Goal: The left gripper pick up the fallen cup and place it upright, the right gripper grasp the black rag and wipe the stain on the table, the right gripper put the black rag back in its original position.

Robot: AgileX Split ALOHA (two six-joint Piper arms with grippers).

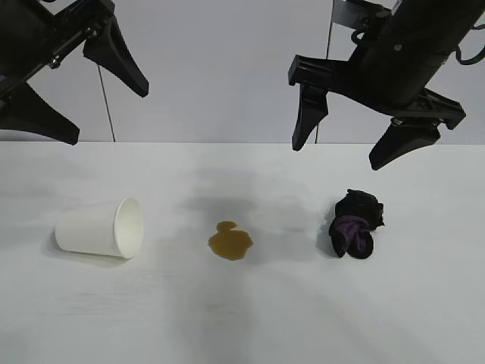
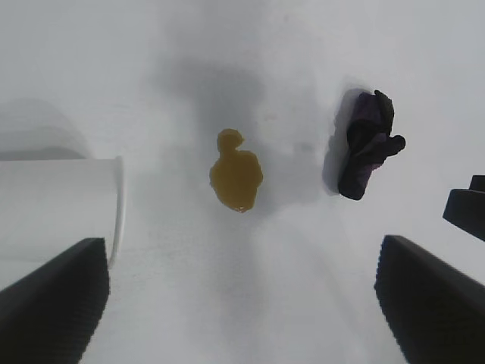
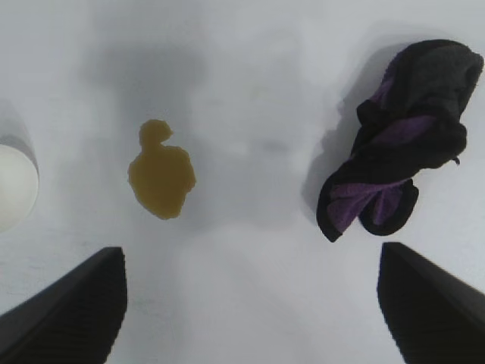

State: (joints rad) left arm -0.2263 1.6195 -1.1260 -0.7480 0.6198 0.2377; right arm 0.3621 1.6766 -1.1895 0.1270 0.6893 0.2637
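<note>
A white paper cup point(image 1: 100, 227) point(image 2: 53, 205) lies on its side at the left of the white table point(image 1: 242, 318), mouth toward the middle. A glossy brown stain point(image 1: 230, 241) point(image 2: 236, 173) point(image 3: 161, 176) sits at the centre. The black rag point(image 1: 356, 224) point(image 2: 367, 144) point(image 3: 398, 171), with purple streaks, is bunched on the right. My left gripper point(image 1: 76, 106) point(image 2: 242, 303) hangs open high above the cup, holding nothing. My right gripper point(image 1: 352, 144) point(image 3: 250, 303) hovers open above the rag, apart from it. The cup's rim point(image 3: 15, 186) shows at the edge of the right wrist view.
A pale wall point(image 1: 220, 68) rises behind the table's far edge. Bare tabletop lies between the cup, stain and rag and along the front.
</note>
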